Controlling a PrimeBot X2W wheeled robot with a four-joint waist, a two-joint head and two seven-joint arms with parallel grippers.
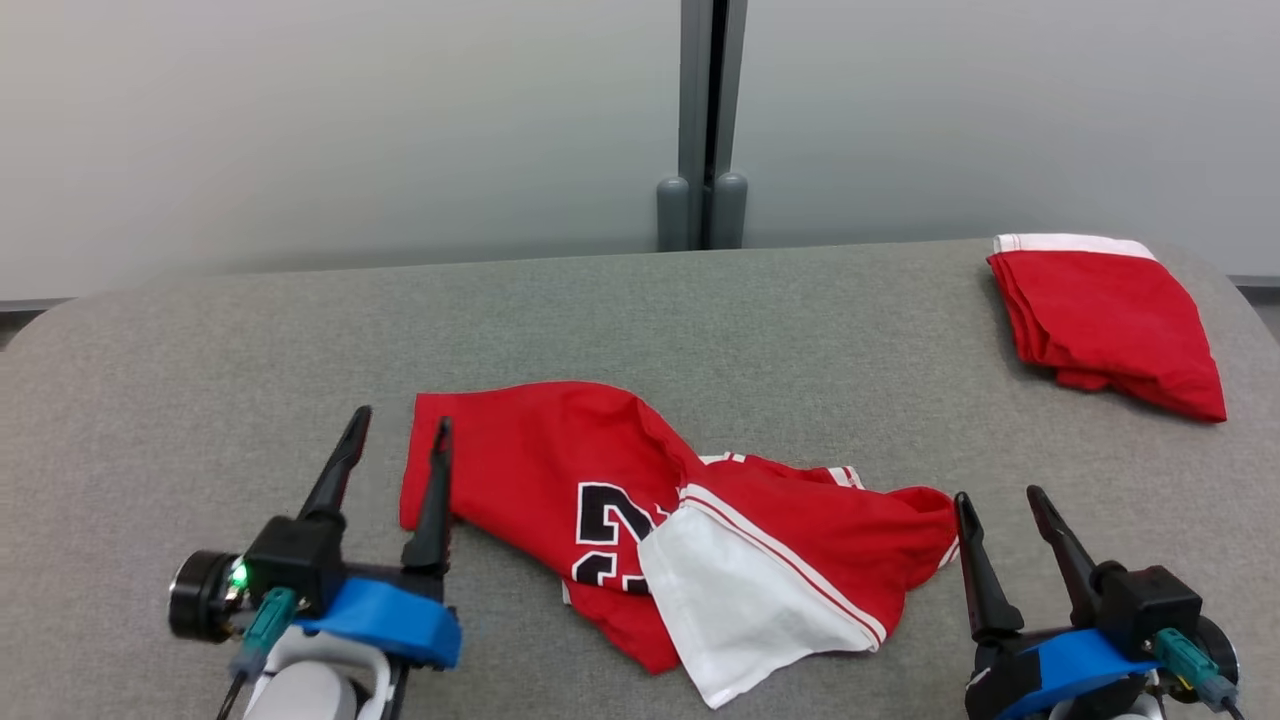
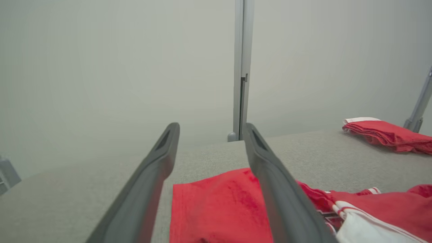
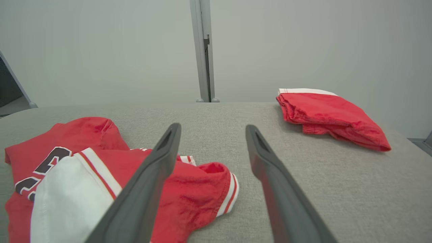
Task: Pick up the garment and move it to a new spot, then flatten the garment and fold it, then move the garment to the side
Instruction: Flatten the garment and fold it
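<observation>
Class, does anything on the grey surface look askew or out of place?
Yes: the red jersey in the middle lies crumpled, white fabric flipped over its number; the folded red garment at far right looks neat.

Number (image 1: 597, 520) on the garment (image 1: 520, 450) is half under the folded-over white panel (image 1: 730, 600), so the digits are unreadable in full, and sleeve versus hem can't be told in the crumple. In the left wrist view a finger (image 2: 280, 195) covers a strip of the red cloth, the bottom edge cuts it, and the folded red piece (image 2: 388, 135) runs off the right edge. In the right wrist view the garment is cut at the bottom edge with a finger (image 3: 145, 189) across it; the head view's bottom edge crops the left gripper (image 1: 402, 416) at its wrist and the right gripper (image 1: 998, 494) at its mount.
</observation>
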